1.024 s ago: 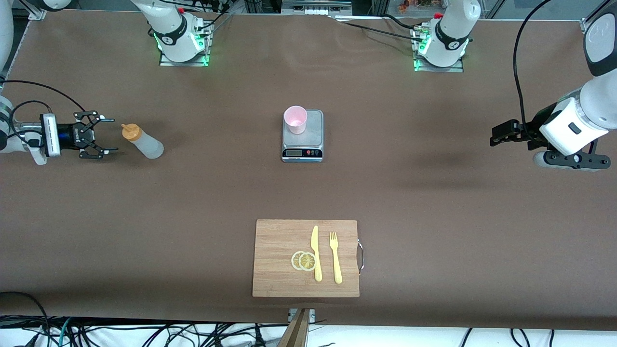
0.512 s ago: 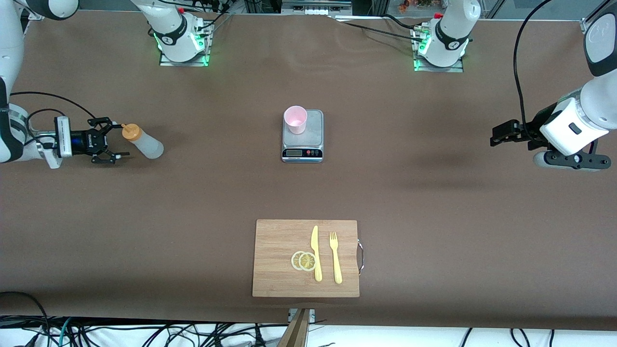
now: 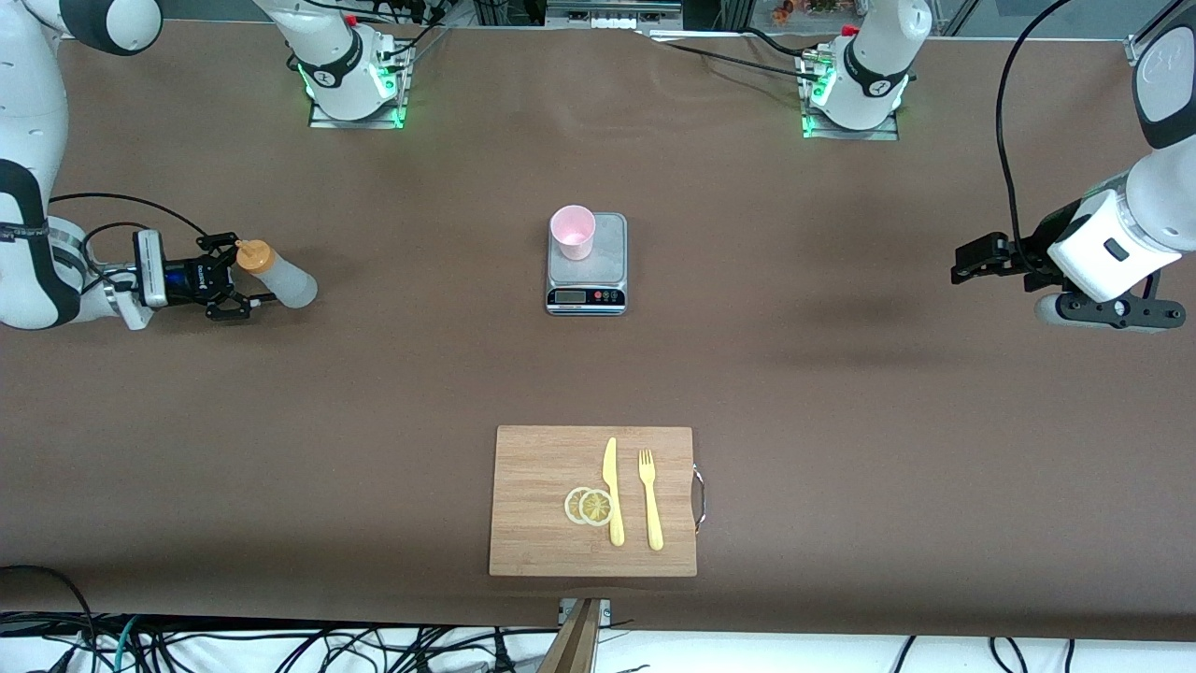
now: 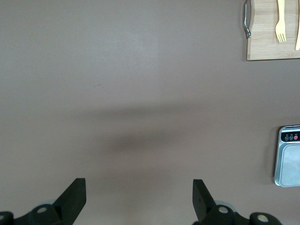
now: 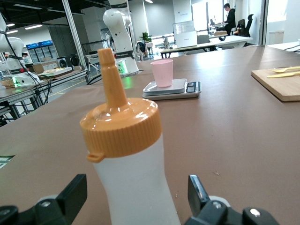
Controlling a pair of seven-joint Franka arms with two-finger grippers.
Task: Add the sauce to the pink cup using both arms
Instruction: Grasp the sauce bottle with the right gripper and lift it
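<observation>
I am seeing the right gripper [image 3: 245,279] standing released, fingers [image 5: 70,194] straddling the sauce [image 3: 277,275], toward the right arm's end from the scale [image 3: 587,263]. The pink cup [image 3: 573,231] is sitting on the scale. The left gripper [image 3: 972,261] is waiting open.

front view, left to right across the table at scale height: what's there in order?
right gripper → sauce bottle → pink cup on the scale → left gripper

grey scale [image 3: 586,264], cutting board [image 3: 542,542], lemon slices [image 3: 589,506], knife [image 3: 612,491], fork [image 3: 650,498]
</observation>
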